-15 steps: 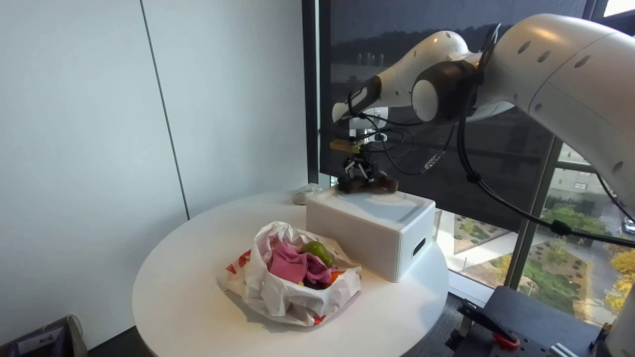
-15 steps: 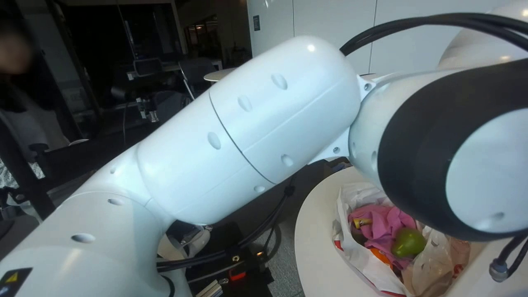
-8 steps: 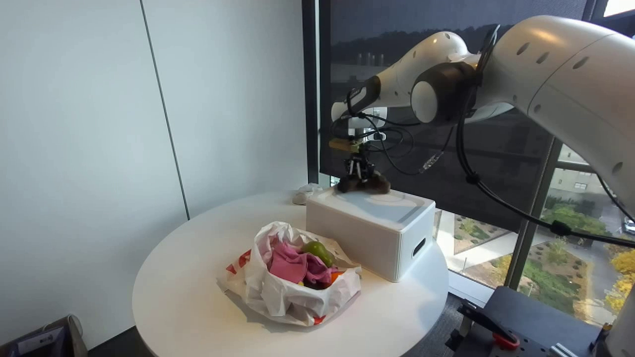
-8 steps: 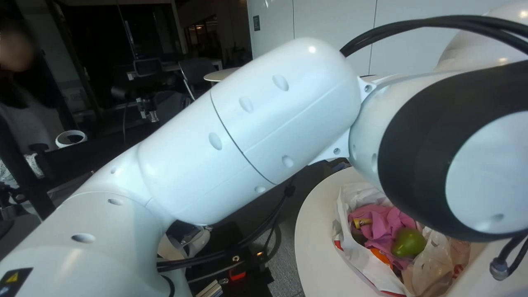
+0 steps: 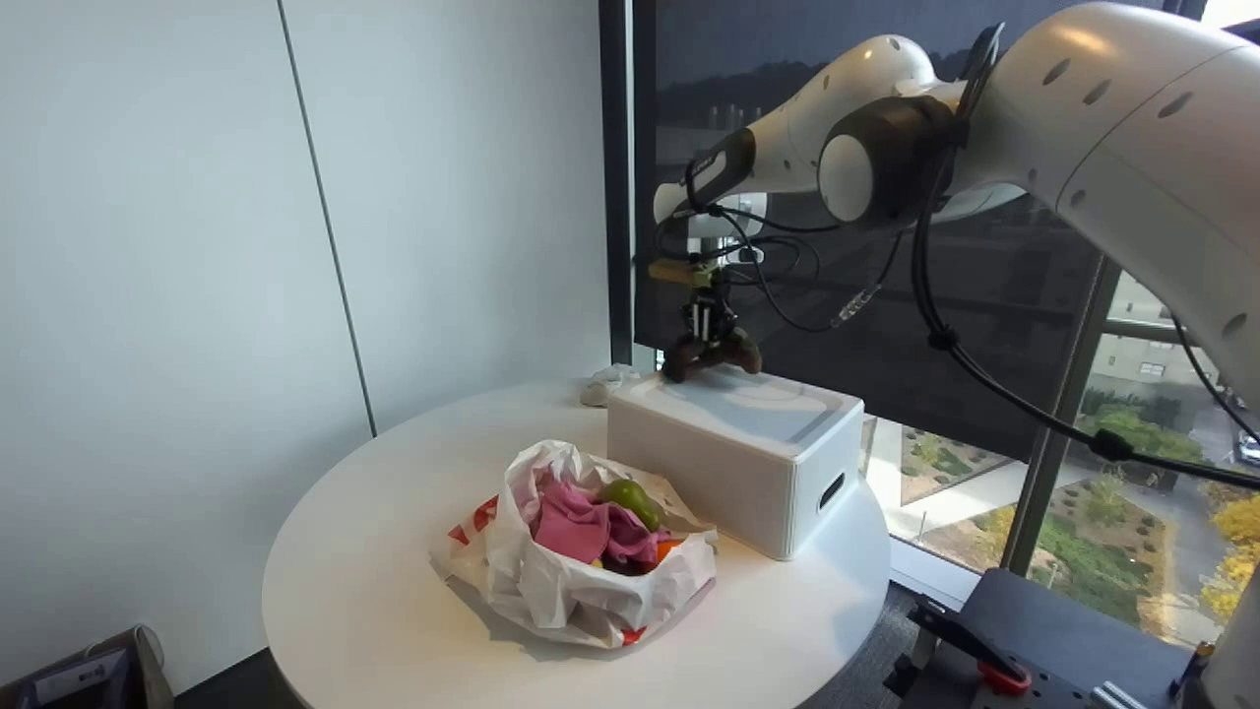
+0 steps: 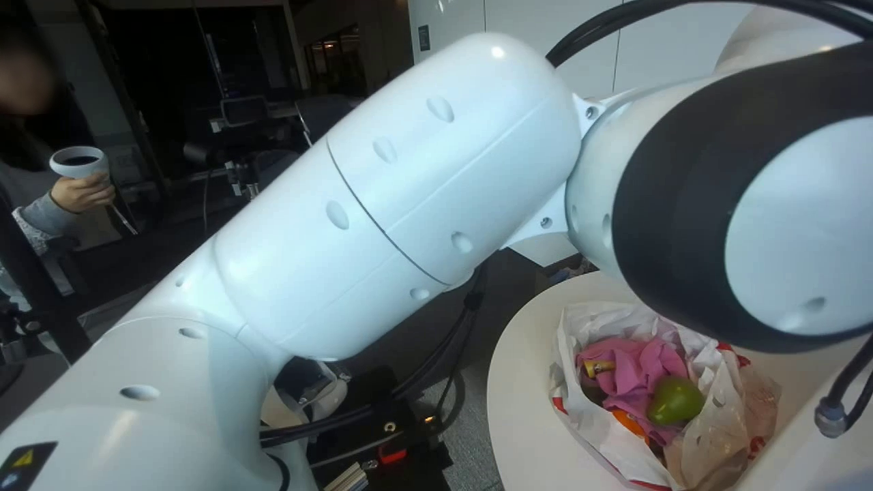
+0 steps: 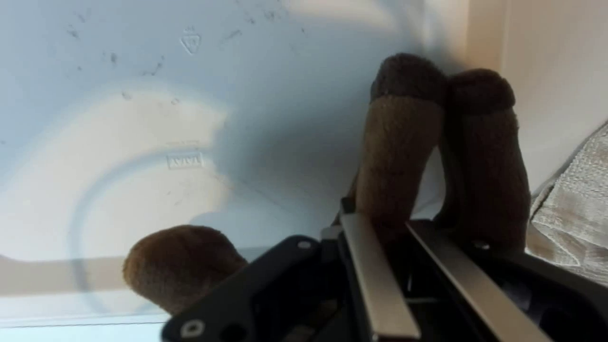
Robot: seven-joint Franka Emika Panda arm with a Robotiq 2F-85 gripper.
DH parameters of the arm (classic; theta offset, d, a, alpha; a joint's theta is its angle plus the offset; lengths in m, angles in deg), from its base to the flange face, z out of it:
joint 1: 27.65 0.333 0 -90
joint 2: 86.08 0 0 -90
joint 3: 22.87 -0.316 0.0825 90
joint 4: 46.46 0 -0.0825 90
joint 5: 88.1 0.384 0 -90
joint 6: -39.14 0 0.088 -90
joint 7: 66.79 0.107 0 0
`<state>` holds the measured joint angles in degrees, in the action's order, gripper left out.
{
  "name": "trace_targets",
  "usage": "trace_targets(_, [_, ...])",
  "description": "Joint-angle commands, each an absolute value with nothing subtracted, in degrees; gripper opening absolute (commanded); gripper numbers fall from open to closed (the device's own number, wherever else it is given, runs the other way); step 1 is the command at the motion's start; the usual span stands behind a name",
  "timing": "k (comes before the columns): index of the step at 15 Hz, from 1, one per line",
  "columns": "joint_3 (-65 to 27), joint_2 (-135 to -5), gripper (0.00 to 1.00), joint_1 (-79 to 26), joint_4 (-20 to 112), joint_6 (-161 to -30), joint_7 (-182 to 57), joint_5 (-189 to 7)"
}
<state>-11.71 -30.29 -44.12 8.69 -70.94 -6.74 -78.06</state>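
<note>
In an exterior view, the brown plush toy is just right of the frame's centre, pinched between the jaws of the gripper, over the white box; whether they touch, I cannot tell. At lower centre, the white bag with pink cloth stands on the round table.

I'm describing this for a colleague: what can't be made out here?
Wrist view: the middle of the brown plush thing, hidden by the gripper closed on it.
Wrist view: the rest of the pale crumpled thing, cut off by the right edge.
Wrist view: the mark inside the raised triangle, too small to read.
Both exterior views: anything beneath the pink cloth, hidden by it.
In an exterior view: the person's face, blurred.
</note>
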Motion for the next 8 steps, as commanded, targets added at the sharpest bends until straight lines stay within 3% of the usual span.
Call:
trace_targets(1, [-12.0,-40.4,0.15,-41.1,19.4,-71.2,-11.6,-79.8])
trace_targets(8, [-13.8,-53.8,0.13,-32.4,37.7,-68.2,-22.6,-84.7])
